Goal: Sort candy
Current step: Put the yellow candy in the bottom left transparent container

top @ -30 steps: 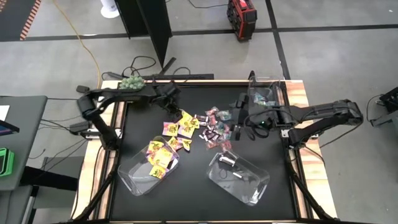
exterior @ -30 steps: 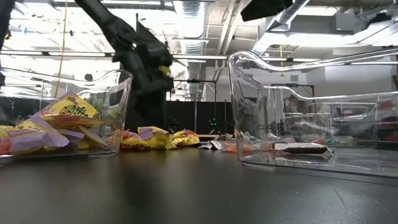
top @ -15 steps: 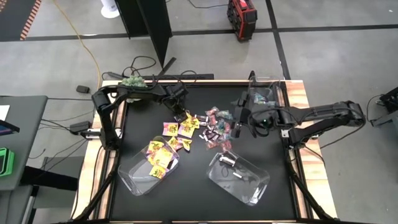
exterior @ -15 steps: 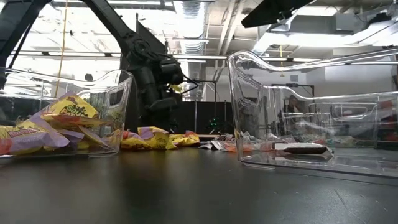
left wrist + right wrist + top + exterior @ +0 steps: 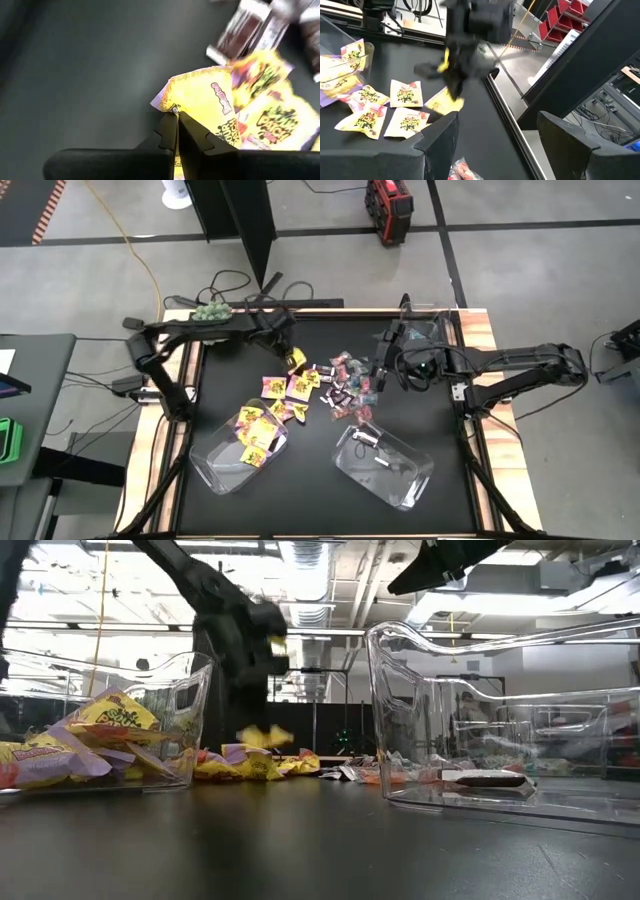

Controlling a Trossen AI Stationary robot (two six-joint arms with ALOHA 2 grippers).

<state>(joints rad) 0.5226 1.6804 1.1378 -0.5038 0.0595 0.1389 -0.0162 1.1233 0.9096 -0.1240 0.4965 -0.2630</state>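
Note:
Candy lies in a loose pile mid-table: yellow packets (image 5: 288, 392), dark mini bars (image 5: 345, 395), and teal-and-pink wrappers (image 5: 352, 365) on the right side. My left gripper (image 5: 288, 350) is at the pile's far left edge, shut on one yellow packet (image 5: 297, 360), which also shows in the left wrist view (image 5: 210, 107). My right gripper (image 5: 502, 145) hovers open over the pile's right side (image 5: 383, 368), holding nothing. My left gripper pinches the yellow packet by one corner of its crimped edge (image 5: 174, 107) between its two fingertips. The fingers slant down from the table's far left. The packet hangs below them (image 5: 451, 102), just above the other yellow packets; blur hides whether its lower end is fully clear.
A clear bin (image 5: 215, 465) at the near left holds yellow packets. A second clear bin (image 5: 400, 480) at the near right holds dark bars, and a third (image 5: 432, 330) at the far right holds teal-and-pink wrappers. A fuzzy green ball plant (image 5: 212, 311) sits at the far left corner.
My left gripper dipped onto the far left edge of the pile, shut on a yellow packet and rose with it; the packet now hangs under the fingers. My right gripper drifted slightly toward the far edge, still open.

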